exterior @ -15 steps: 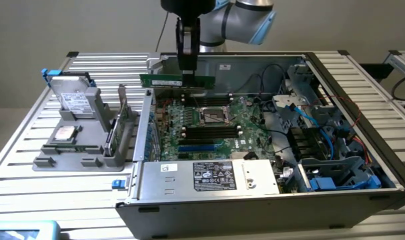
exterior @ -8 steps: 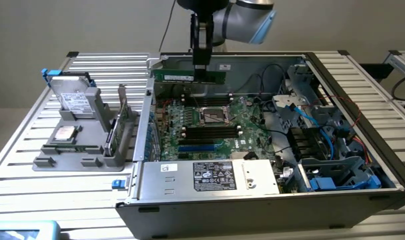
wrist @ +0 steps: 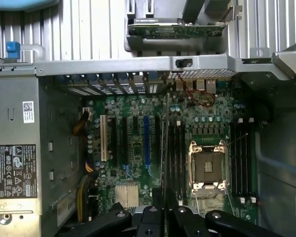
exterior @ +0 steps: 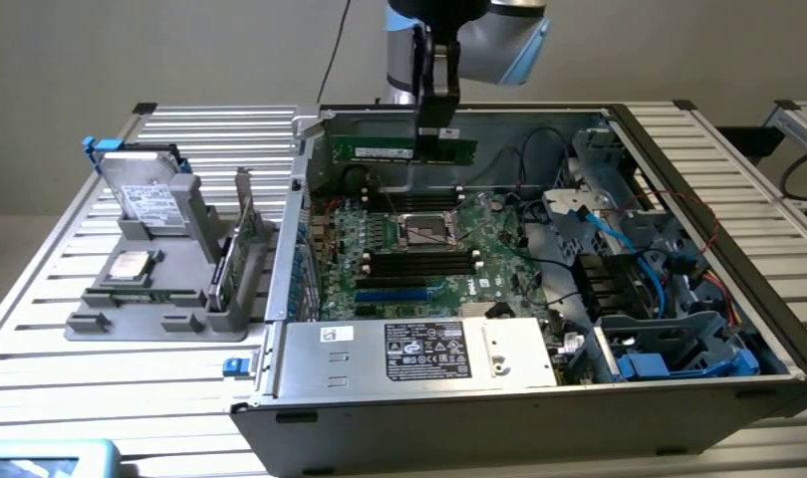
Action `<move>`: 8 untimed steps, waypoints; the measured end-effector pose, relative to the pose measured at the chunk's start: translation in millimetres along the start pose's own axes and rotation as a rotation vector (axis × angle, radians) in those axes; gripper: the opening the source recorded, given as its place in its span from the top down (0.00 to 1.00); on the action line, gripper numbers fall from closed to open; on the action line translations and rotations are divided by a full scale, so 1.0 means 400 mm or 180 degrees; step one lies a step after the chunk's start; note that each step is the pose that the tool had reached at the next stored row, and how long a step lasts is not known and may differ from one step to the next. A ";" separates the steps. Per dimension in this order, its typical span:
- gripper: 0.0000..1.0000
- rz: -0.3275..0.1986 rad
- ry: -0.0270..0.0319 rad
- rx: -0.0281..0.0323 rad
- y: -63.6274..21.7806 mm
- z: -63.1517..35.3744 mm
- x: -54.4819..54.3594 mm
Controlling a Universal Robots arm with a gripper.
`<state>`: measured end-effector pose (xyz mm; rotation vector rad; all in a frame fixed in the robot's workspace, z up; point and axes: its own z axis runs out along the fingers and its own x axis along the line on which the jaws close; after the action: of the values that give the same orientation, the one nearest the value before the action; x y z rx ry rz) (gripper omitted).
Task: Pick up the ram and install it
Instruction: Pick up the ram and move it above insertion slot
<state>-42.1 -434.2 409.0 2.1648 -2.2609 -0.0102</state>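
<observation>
The ram [exterior: 395, 151], a long thin green stick with a small white label, hangs level above the back of the open computer case. My gripper [exterior: 439, 132] is shut on it near its end toward the exterior view's right. In the wrist view the ram [wrist: 165, 143] appears edge-on as a thin line running up from my gripper [wrist: 166, 210]. It hovers over the motherboard [wrist: 133, 148], in line with the black memory slots [wrist: 177, 158] beside the CPU socket [wrist: 207, 165]. In the exterior view those slots [exterior: 423, 261] lie below and in front of the ram.
A grey holder [exterior: 151, 319] on the slatted table at the exterior view's left carries a silver hard drive [exterior: 151, 194] and a green expansion card [exterior: 244, 249]. The power supply [exterior: 417, 349] fills the case front. Cables and blue drive cages [exterior: 657, 299] crowd the right side.
</observation>
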 end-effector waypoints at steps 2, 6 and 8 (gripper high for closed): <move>0.86 -0.0031 -0.0009 0.0001 -0.004 0.000 0.000; 0.86 -0.0074 -0.0011 0.0013 -0.014 0.004 -0.005; 0.86 -0.0082 -0.0011 0.0019 -0.022 0.009 -0.012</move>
<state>-33.2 -429.8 405.3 2.1985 -2.2376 -0.0073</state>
